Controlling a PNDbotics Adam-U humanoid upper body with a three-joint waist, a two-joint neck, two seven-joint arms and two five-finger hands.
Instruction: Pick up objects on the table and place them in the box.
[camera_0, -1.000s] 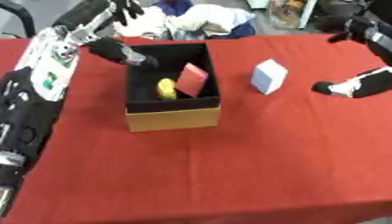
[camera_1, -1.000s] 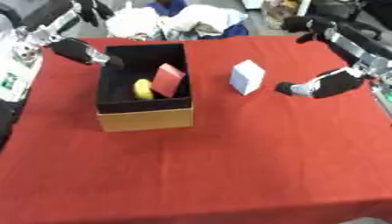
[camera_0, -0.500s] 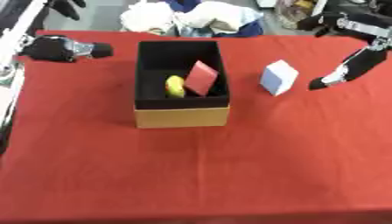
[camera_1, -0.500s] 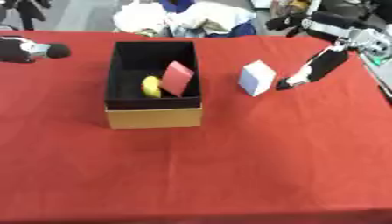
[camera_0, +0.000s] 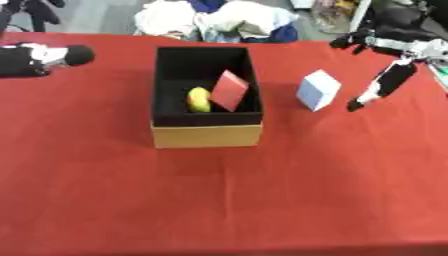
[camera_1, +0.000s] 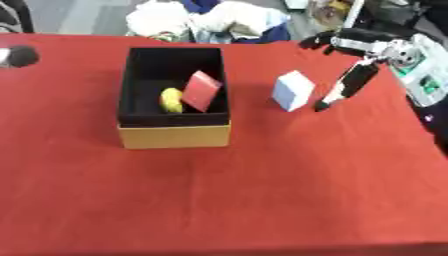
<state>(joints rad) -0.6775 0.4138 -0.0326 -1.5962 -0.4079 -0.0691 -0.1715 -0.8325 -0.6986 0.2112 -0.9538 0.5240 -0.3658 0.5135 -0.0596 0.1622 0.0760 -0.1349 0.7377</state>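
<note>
Left eye view — pale blue cube (camera_0: 317, 89) — tilted beside box (camera_0: 207, 135).

Colours shown: the worktop (camera_0: 224, 200) is covered in plain, unpatterned red cloth. The box (camera_0: 207, 135) is tan on its outer wall and black on its inner walls. Inside it are seen a yellow object (camera_0: 199, 99) and a red block (camera_0: 230, 90). The cube (camera_0: 317, 89) is pale blue-white. The right hand (camera_1: 346, 86) is black with white patches; the left hand (camera_0: 39, 58) is black with white parts.
</note>
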